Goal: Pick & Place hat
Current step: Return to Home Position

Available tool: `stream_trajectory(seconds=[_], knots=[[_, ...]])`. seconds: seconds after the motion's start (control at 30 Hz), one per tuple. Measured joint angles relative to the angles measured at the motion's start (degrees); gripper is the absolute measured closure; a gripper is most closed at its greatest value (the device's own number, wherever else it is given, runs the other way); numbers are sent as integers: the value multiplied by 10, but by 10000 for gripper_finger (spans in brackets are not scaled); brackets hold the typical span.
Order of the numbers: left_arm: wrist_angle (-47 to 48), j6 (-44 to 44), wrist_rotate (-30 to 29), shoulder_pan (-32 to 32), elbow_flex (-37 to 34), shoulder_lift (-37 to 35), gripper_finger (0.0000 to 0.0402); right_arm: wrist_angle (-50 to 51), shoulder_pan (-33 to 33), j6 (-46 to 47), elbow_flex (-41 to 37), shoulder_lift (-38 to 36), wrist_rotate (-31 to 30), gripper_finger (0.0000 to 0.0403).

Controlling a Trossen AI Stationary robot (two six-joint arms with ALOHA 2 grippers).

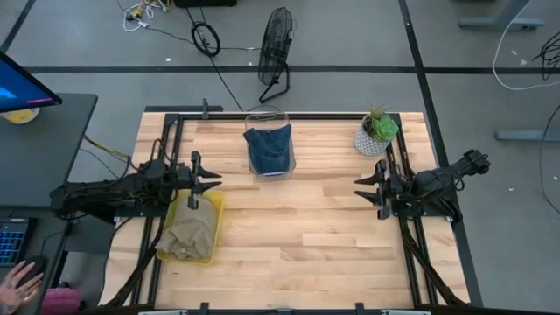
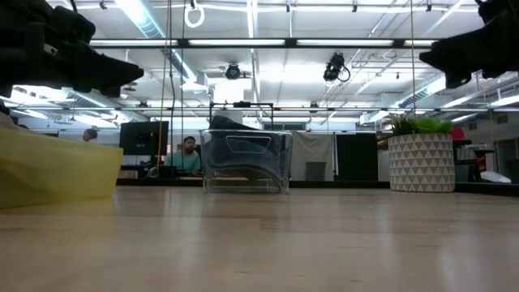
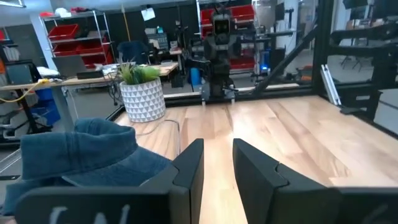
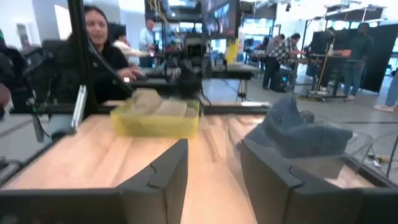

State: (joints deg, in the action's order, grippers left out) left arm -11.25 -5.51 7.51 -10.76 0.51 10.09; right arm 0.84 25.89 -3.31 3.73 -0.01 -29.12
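A blue denim hat [image 1: 268, 145] sits in a clear container [image 1: 267, 115] near the table's far edge; it also shows in the left wrist view [image 3: 81, 155] and the right wrist view [image 4: 298, 134]. A tan hat [image 1: 188, 232] lies in a yellow tray [image 1: 217, 210] at the near left. My left gripper [image 1: 213, 180] hovers open above the tray's far end, with a gap between its fingers [image 3: 216, 165]. My right gripper [image 1: 359, 187] hovers open at the table's right side [image 4: 214, 168], pointing toward the left. Neither touches anything.
A potted plant in a white patterned pot [image 1: 376, 133] stands at the far right corner, close to the right arm. Bare wood [image 1: 306, 227] lies between the tray and the right arm. A person's hand [image 1: 22, 282] shows beyond the table's left edge.
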Motion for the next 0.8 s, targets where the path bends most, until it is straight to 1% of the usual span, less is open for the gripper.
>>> stream_trajectory(seconds=[0.17,0.27,0.4,0.5,0.67,0.73,0.8], knots=[[12,15,0,0,0,0,313,-34,0,-3,-23,0,1,252],[41,15,24,0,0,0,313,-40,0,-15,-25,0,12,252],[67,14,64,0,0,0,313,-37,0,-33,-25,0,73,252],[73,11,68,0,0,0,313,-33,0,-46,-25,0,106,252],[74,-14,72,0,0,0,312,-33,-5,-120,-25,0,112,252],[74,-5,72,0,0,0,312,-33,-12,-126,-25,0,108,252],[75,20,72,0,0,0,312,-33,-18,-112,-25,0,107,252]])
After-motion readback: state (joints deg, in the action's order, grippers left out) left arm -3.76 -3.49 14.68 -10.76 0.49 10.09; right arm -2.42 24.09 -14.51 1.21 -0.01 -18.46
